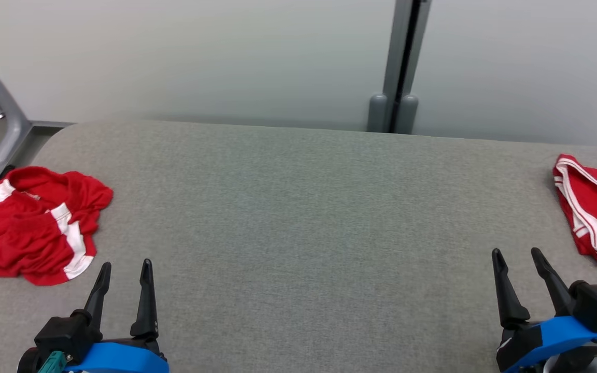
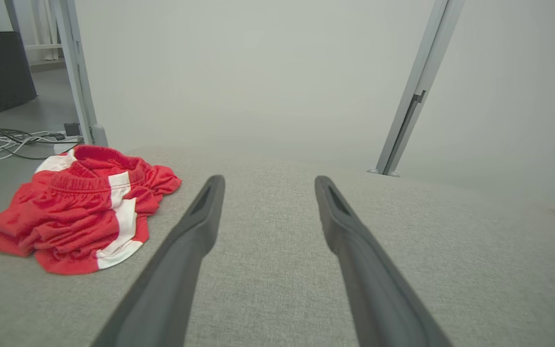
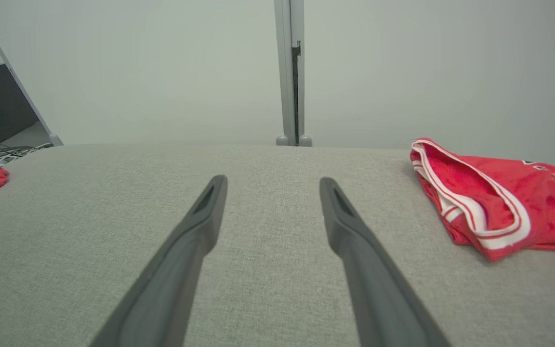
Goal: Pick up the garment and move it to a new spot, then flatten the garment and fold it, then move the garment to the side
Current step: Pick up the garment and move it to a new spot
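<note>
Hovering low over the near edge of the table, the left gripper point(image 1: 126, 262) and right gripper point(image 1: 515, 250) each hold their dark fingers spread wide, grasping nothing. Just beyond the left gripper, at the table's left end, lies the garment point(image 1: 39, 223): red shorts with white side stripes, crumpled in a heap. It looks light, soft and floppy. The gathered waistband point(image 2: 89, 185) seems the surest place to pinch. A second red garment point(image 1: 594, 207) lies flatter at the far right. The tabletop point(image 1: 298, 207) is grey woven fabric. Behind stand pale wall panels point(image 1: 200, 57) and a grey post point(image 1: 399, 62).
</note>
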